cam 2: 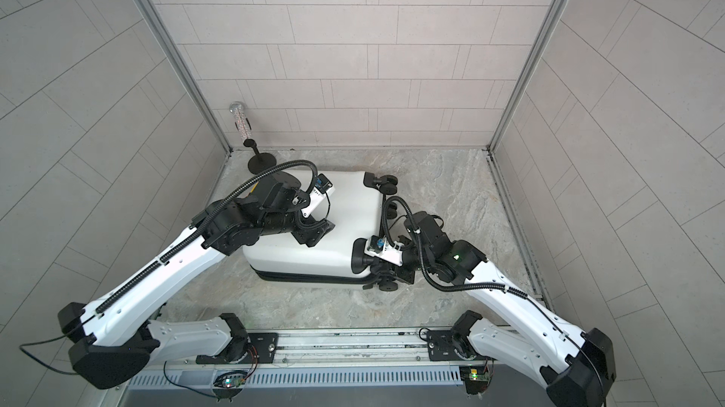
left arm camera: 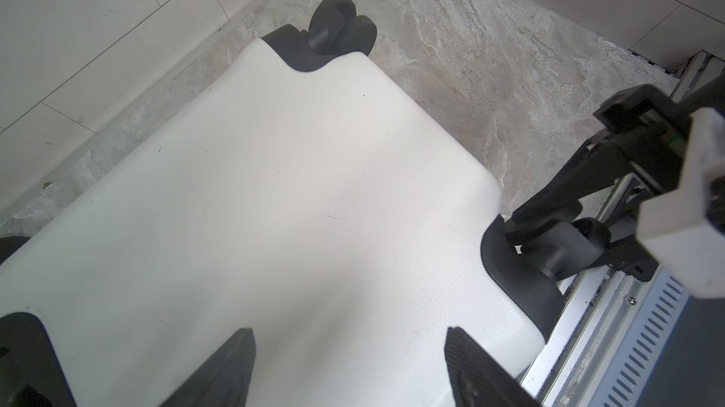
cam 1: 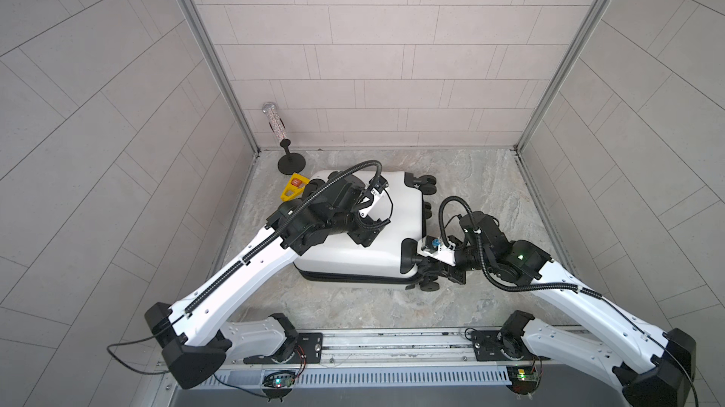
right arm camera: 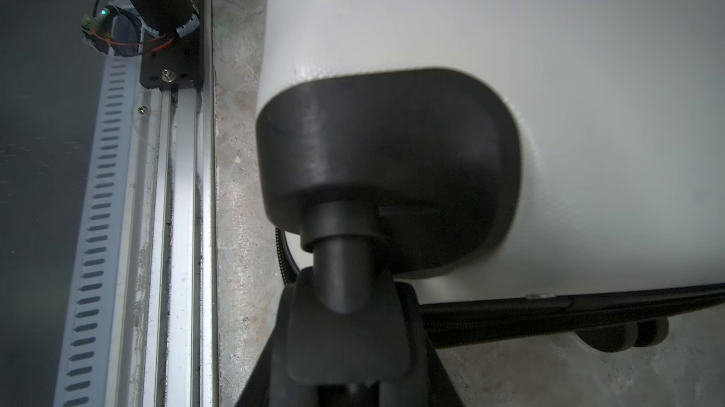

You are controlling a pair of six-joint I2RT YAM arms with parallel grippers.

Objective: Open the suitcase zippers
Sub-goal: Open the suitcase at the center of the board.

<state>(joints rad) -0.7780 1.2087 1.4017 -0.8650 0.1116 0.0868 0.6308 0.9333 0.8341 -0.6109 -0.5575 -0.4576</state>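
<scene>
The suitcase (cam 1: 353,262) lies flat on the stone floor (cam 1: 490,189), wheels toward the robot's right, its zipper (cam 1: 353,278) a black band along the near edge. The left gripper (left arm camera: 349,336) hangs just over the white shell — jaws spread wide, holding nothing. The right gripper (right arm camera: 349,287) sits at the near-right corner, fingers drawn in around the caster (left arm camera: 569,244) stem — clamped on it.

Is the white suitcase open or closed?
Closed. The suitcase lies flat with both white halves pressed together along the black zipper band; no inside shows.
</scene>
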